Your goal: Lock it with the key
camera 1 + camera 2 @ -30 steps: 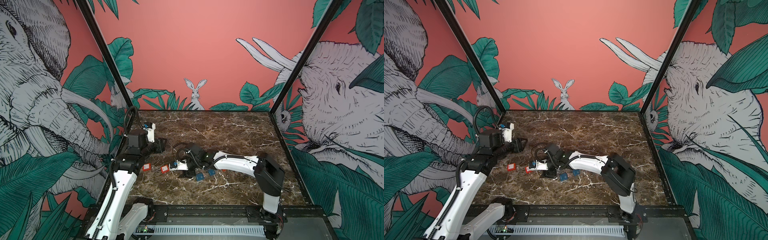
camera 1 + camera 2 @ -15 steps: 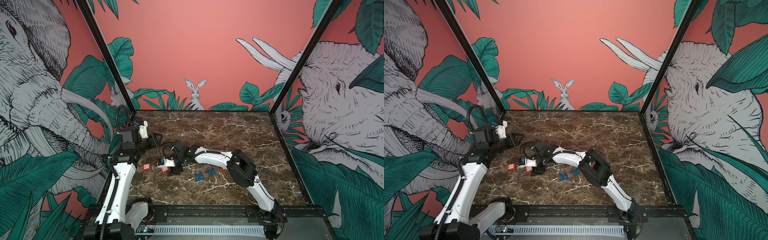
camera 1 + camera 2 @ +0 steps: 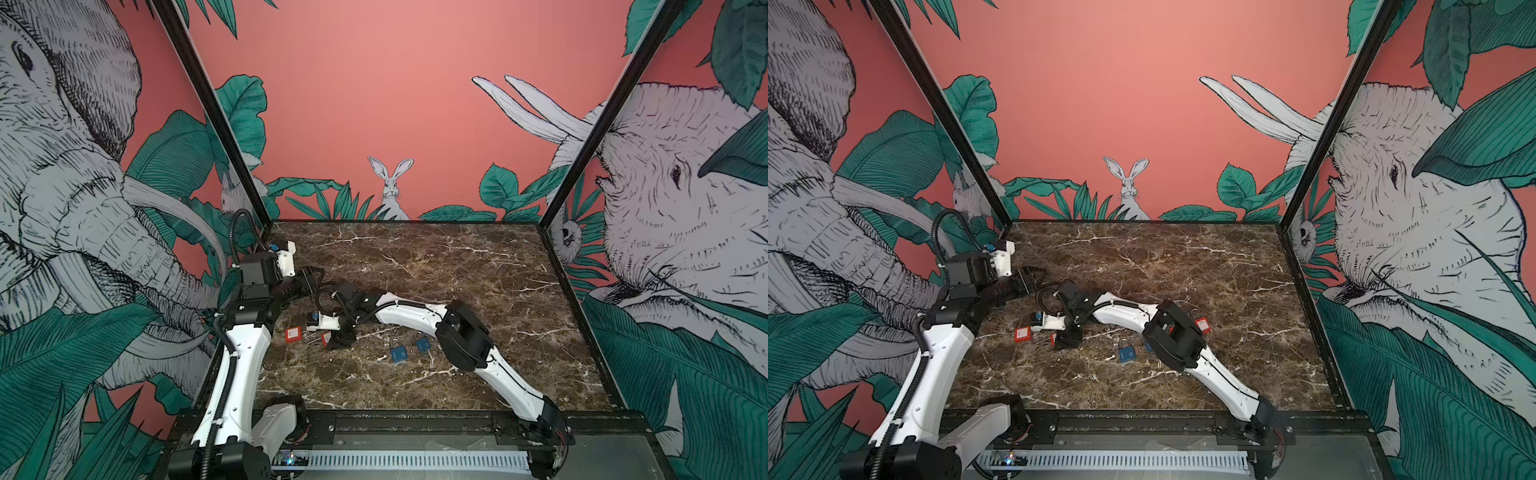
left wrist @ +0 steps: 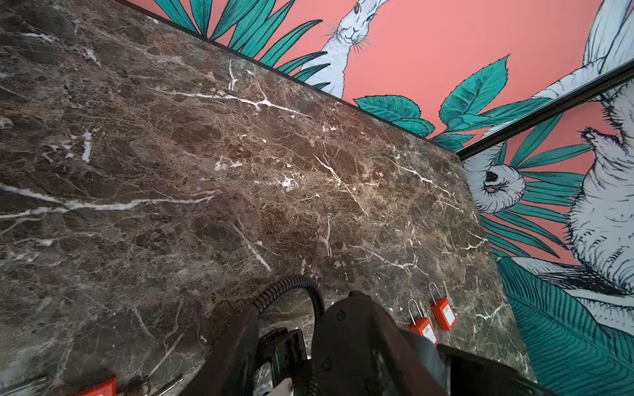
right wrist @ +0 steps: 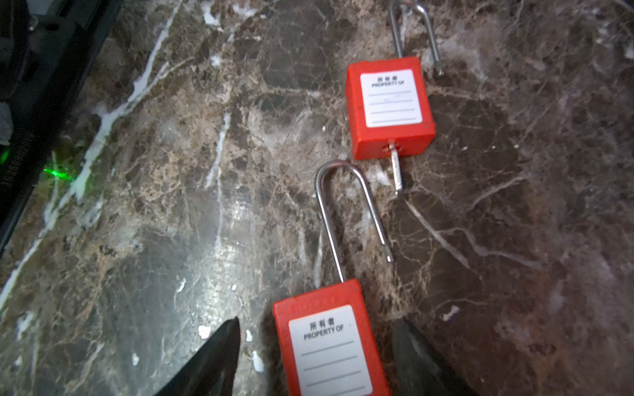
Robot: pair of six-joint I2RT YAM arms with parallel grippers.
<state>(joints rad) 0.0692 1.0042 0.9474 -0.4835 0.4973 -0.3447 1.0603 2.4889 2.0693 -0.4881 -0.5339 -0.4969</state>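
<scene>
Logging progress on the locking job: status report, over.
Right gripper open, straddling near red padlock, shackle unlatched. Left gripper off to the side, jaws unclear. Key sits in second red padlock just beyond.

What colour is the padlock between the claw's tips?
The padlock is red with a white label; right wrist view shows it best.

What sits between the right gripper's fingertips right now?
In the right wrist view, the body of the near red padlock, shackle open, lies between the fingertips of the right gripper, with a gap on each side, so nothing is gripped.
</scene>
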